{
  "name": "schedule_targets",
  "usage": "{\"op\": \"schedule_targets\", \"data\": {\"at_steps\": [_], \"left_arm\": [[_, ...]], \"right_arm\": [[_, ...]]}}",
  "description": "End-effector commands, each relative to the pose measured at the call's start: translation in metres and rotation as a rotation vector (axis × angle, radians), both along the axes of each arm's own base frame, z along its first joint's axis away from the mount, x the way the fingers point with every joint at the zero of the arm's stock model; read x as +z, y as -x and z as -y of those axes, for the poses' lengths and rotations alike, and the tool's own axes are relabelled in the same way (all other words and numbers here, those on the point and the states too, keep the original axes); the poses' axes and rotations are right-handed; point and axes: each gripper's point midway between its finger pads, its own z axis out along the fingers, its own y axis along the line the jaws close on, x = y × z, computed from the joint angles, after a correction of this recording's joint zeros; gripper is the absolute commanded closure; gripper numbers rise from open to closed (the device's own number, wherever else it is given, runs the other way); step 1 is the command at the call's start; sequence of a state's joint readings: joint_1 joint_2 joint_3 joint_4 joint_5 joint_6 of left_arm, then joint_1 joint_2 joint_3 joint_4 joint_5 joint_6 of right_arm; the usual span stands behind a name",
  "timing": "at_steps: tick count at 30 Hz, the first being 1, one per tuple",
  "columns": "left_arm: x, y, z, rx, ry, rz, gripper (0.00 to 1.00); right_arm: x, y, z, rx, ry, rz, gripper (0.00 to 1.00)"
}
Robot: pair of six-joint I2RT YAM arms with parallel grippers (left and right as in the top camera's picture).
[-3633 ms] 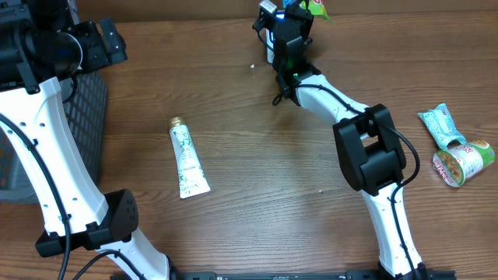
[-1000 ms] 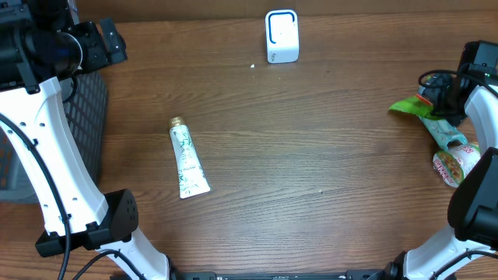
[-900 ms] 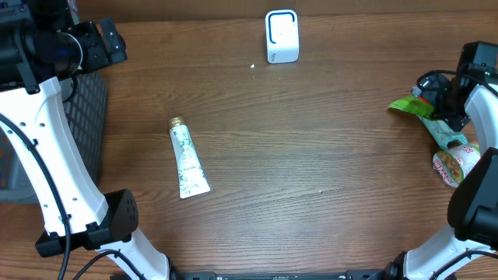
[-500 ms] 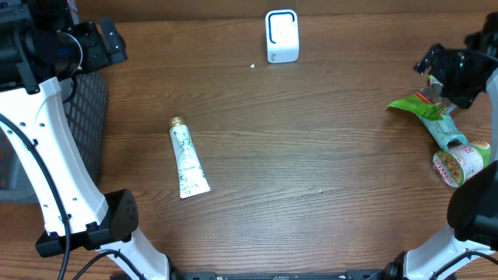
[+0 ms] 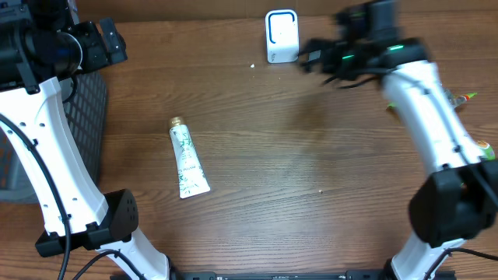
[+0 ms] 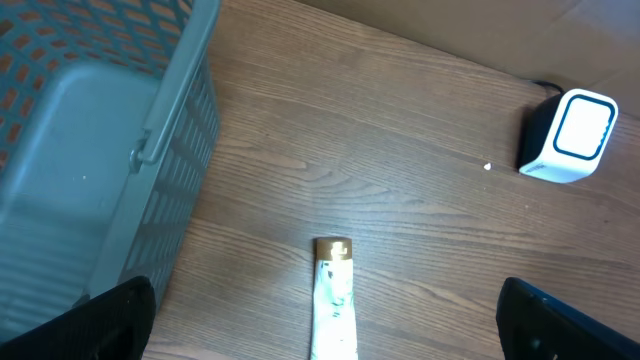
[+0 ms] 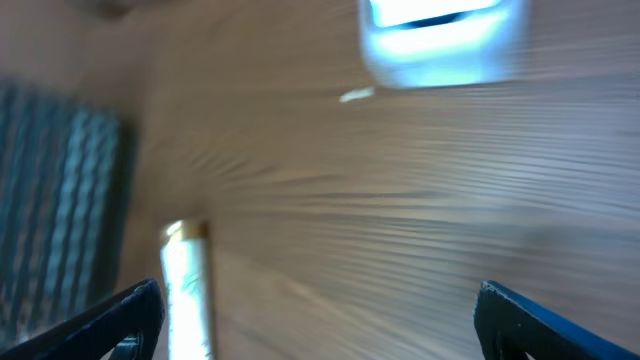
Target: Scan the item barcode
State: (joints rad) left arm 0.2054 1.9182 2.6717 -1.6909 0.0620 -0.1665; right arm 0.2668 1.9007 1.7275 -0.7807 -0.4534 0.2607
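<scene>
A brown wooden table (image 5: 311, 171) fills every view, its grain running left to right in the overhead picture. Light falls evenly, with a faint pale sheen near the middle. Beyond the far edge, the left wrist view shows a plain tan surface (image 6: 520, 25) (wall or board, unclear).

Robot lab mocked up as a shop checkout
Wood table (image 5: 311, 171), little white scanner (image 5: 282, 35), grey basket (image 6: 178, 150), robot arms (image 5: 424, 101) over it.
</scene>
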Motion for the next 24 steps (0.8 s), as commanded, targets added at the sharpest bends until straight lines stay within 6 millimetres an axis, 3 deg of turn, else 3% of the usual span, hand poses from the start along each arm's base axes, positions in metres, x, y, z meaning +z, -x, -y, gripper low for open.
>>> {"op": "schedule_targets", "data": {"at_steps": [1,5,9,12,18,24], "left_arm": [[0.000,0.000,-0.003,0.019,-0.001,0.001,0.00],[0.000,0.000,-0.003,0.019,-0.001,0.001,0.00],[0.000,0.000,-0.003,0.019,-0.001,0.001,0.00],[0.000,0.000,-0.003,0.019,-0.001,0.001,0.00],[0.000,0.000,-0.003,0.019,-0.001,0.001,0.00],[0.000,0.000,-0.003,0.019,-0.001,0.001,0.00]], "right_arm": [[-0.020,0.019,-0.070,0.135,0.026,0.028,0.00],[-0.054,0.042,-0.151,0.271,0.043,0.074,0.00],[-0.085,0.066,-0.203,0.359,0.060,0.098,0.00],[-0.104,0.083,-0.230,0.401,0.081,0.116,0.00],[-0.135,0.105,-0.260,0.420,0.158,0.158,0.04],[-0.170,0.108,-0.264,0.404,0.218,0.145,0.18]]}}
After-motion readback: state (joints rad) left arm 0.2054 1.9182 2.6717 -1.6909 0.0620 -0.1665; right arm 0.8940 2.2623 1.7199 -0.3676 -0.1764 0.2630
